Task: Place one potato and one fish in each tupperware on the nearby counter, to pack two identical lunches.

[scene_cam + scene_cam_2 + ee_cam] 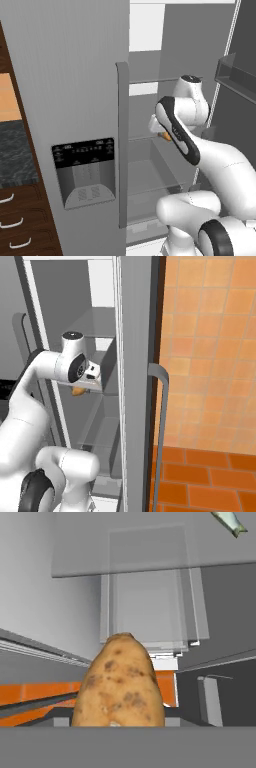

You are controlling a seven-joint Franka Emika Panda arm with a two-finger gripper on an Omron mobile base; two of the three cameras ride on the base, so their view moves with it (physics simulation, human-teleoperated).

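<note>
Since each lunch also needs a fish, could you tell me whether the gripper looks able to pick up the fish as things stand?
Probably not yet: the gripper already holds the potato between its fingers, and the fish lies off on a glass shelf.

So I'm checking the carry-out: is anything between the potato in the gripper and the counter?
The closed left fridge door stands between the potato, held in the gripper inside the fridge, and the counter at the left. The arm must back out first. No tupperware visible.

A clear glass fridge shelf (150,557) carries a slim silvery-green fish (230,523) lying near its far corner.
</note>
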